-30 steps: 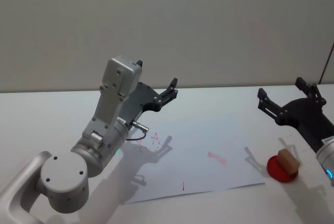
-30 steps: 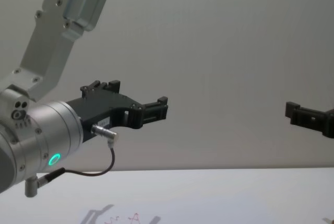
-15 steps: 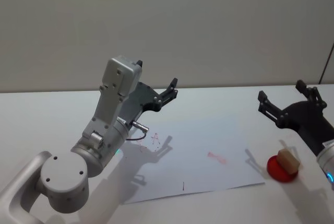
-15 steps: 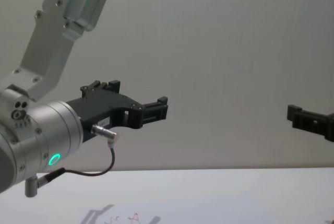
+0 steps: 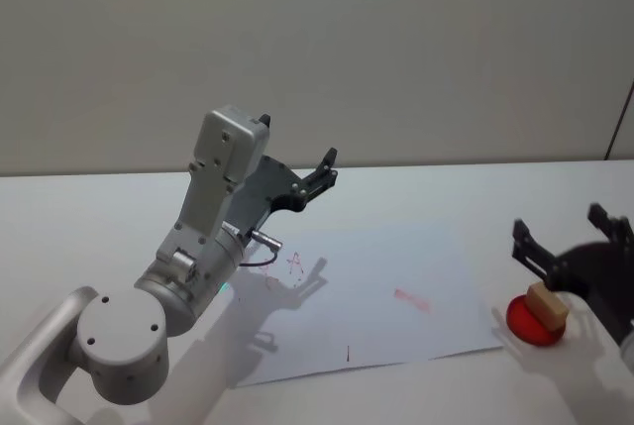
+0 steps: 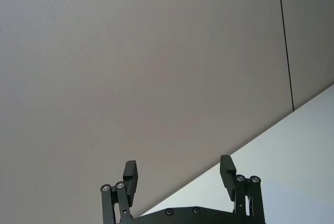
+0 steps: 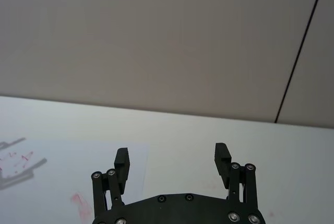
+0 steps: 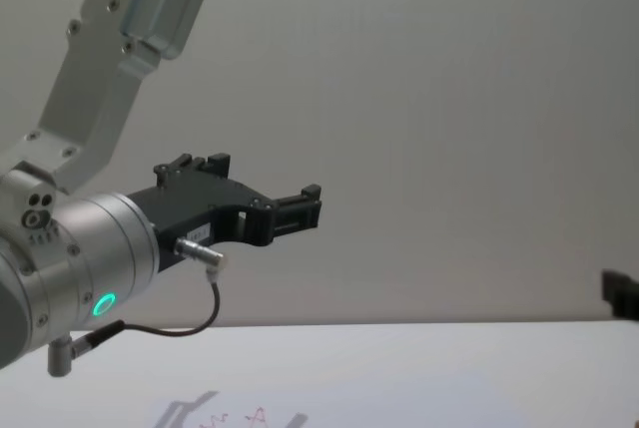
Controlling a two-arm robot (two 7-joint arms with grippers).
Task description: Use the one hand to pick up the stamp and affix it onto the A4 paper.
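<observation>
right gripper point(image 5: 557, 227): far right of the table, low, just beyond the stamp. Jaws spread wide, gripping nothing. Its wrist view point(image 7: 172, 156) has bare table between the fingers point(image 7: 122, 158).
stamp point(image 5: 547, 304): tan block sitting on a red round pad point(image 5: 520, 318), just right of the paper's right edge, near side. It lies against the gripper body in the head view; can't tell if they touch.
A4 paper point(image 5: 396, 257): flat on the white table point(image 5: 99, 217), mid-table.
red marks: A-like one point(image 5: 294, 263) towards the paper's far left, a smudge point(image 5: 411, 298) towards its right, a small tick point(image 5: 348, 353) by its near edge.
left gripper point(image 5: 327, 167): raised above the paper's far-left corner, well apart from the stamp. Jaws released and empty point(image 6: 179, 169).
left wrist: silver, green ring light point(image 8: 103, 304) lit.
</observation>
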